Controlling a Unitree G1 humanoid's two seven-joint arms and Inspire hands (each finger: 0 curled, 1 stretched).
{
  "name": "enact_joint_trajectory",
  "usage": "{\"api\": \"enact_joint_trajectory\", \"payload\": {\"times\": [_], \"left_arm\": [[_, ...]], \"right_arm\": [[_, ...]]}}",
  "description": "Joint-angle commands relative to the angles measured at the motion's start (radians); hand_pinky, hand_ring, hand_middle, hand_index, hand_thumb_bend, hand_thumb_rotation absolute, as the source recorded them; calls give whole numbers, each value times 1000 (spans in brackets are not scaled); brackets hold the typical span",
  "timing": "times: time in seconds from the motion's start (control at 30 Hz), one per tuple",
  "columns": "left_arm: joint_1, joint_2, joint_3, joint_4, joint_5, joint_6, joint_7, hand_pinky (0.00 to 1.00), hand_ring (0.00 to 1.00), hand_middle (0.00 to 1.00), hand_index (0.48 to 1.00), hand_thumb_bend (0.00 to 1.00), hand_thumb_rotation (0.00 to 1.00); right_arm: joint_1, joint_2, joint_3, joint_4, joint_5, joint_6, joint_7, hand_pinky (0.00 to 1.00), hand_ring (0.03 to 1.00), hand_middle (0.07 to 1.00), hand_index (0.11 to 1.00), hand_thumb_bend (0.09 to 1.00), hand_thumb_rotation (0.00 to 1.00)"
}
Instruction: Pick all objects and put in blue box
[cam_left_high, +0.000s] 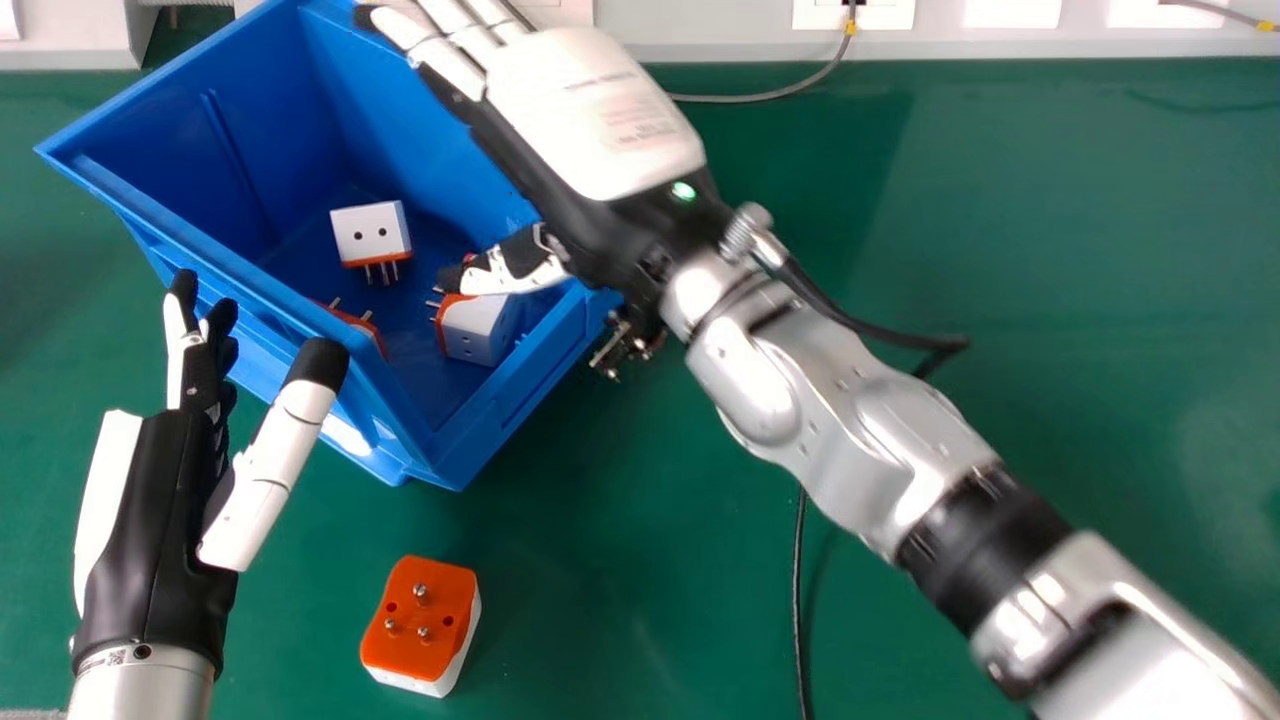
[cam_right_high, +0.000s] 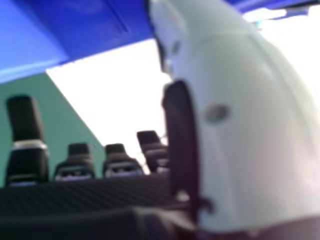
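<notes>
In the head view my right hand (cam_left_high: 600, 115) is over the right side of the blue box (cam_left_high: 240, 265), its fingers straight past the far rim and its thumb inside. White-and-orange plug adapters lie in the box: one (cam_left_high: 370, 232) near the middle, another (cam_left_high: 475, 328) just below the thumb, a third (cam_left_high: 362, 325) partly hidden by the near wall. One more adapter (cam_left_high: 420, 620) lies on the table, pins up. My left hand (cam_left_high: 160, 510) is open beside the box's near left wall, holding nothing. In the right hand view, my right hand (cam_right_high: 245, 125) shows its thumb and straight fingertips.
The green table (cam_left_high: 1000, 220) extends to the right under my right arm. A black cable (cam_left_high: 798, 600) runs along it toward the near edge. Behind the table stands a pale ledge with sockets (cam_left_high: 855, 14), from which a grey cable hangs.
</notes>
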Motion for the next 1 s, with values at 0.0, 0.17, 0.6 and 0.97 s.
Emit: {"api": "enact_joint_trajectory", "payload": {"times": [0.0,0.17,0.6,0.97], "left_arm": [[-11,9,15,3,-14,-24,-5,1000,1000,1000,1000,806,845],[-26,12,26,26,-28,-25,-4,1000,1000,1000,1000,803,845],[1,2,45,32,-45,-55,-1,1000,1000,1000,1000,834,844],[143,-9,68,-20,-56,-145,-13,1000,1000,1000,1000,822,834]], "right_arm": [[45,-20,-28,-122,8,6,2,875,990,999,945,540,0],[163,-68,-61,-294,3,3,7,890,995,1000,946,553,0],[426,-125,-150,-551,-17,23,-7,910,1000,1000,966,542,0],[570,-118,-168,-657,-72,61,-26,873,997,1000,958,541,10]]}}
